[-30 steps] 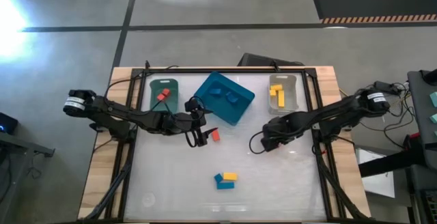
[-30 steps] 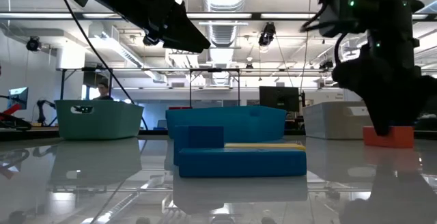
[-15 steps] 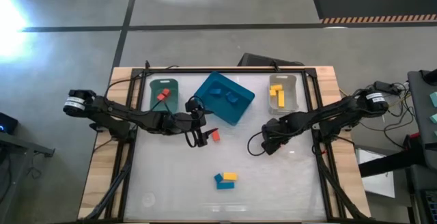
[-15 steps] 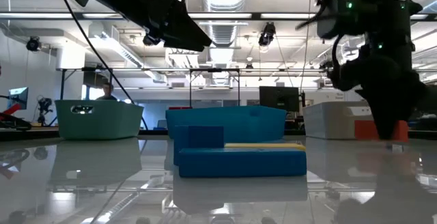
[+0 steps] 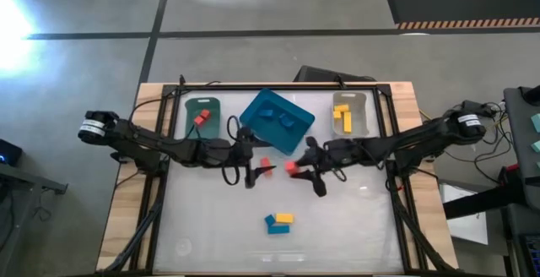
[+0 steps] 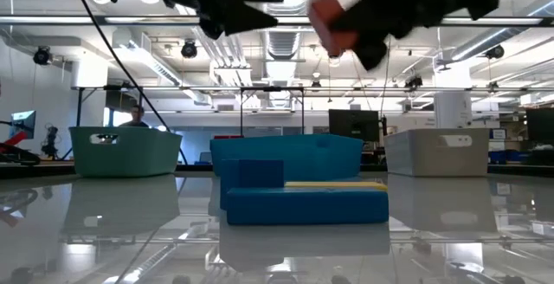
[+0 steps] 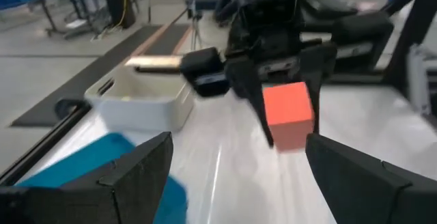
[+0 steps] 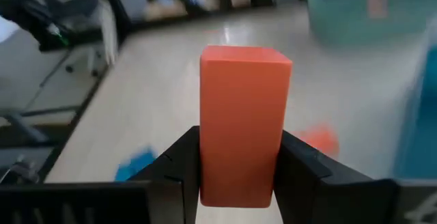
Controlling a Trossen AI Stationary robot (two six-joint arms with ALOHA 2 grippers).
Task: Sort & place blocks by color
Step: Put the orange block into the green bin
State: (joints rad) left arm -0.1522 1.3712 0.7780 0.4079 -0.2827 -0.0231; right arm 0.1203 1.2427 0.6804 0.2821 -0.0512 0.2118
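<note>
Here we were mid-sort: our left gripper (image 5: 251,174) hung spread and empty over the table's (image 5: 211,235) middle beside a loose red block (image 5: 265,165), while our right gripper (image 5: 297,169) clasped another red block (image 8: 244,151) aloft, presumably bound next for the far-left green bin (image 5: 202,116).

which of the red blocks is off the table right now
The red block clamped in the right gripper, held up near mid-table. Another red block sits by the open left gripper, and two more lie in the green bin.
</note>
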